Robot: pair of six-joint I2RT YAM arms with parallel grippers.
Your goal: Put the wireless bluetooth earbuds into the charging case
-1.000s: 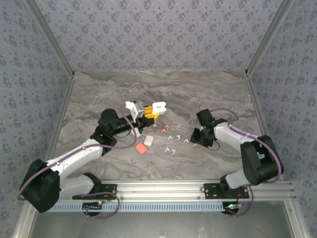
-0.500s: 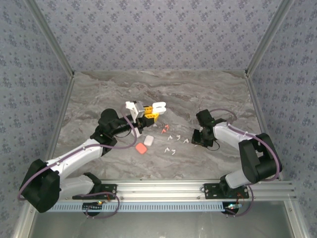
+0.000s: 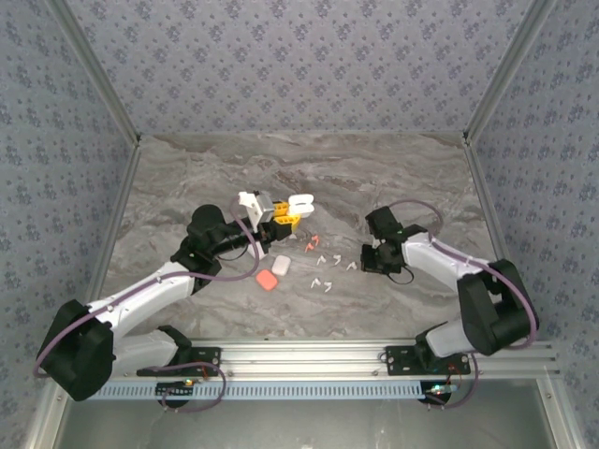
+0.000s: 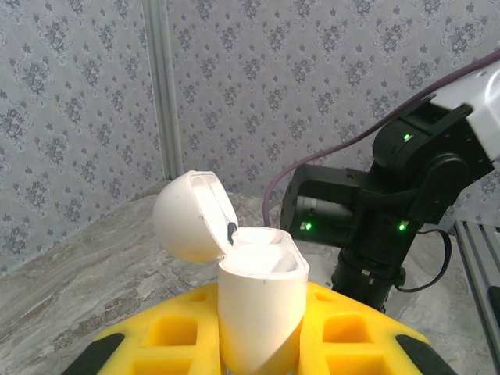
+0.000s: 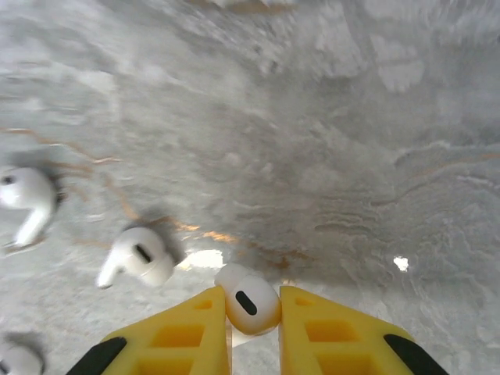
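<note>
My left gripper [image 3: 284, 216] is shut on a white charging case [image 4: 262, 305], held upright above the table with its lid [image 4: 186, 216] flipped open to the left. Its yellow fingers [image 4: 176, 336] clamp the case's lower body. My right gripper [image 5: 252, 295] is down at the marble table, shut on a white earbud [image 5: 251, 308] pinched between the yellow fingertips. In the top view this gripper [image 3: 368, 264] sits at the right end of a scatter of white earbuds [image 3: 324, 260]. Three more loose earbuds [image 5: 137, 256] lie left of the held one.
A closed white case [image 3: 281, 265] and a coral-red case [image 3: 267, 281] lie left of the earbuds. A pair of coral-red earbuds [image 3: 312, 241] lies just behind the white ones. The right arm [image 4: 391, 211] stands to the right of the held case.
The right gripper has shut on a white earbud and its wrist has shifted slightly left. The left arm and its case have stayed put.
</note>
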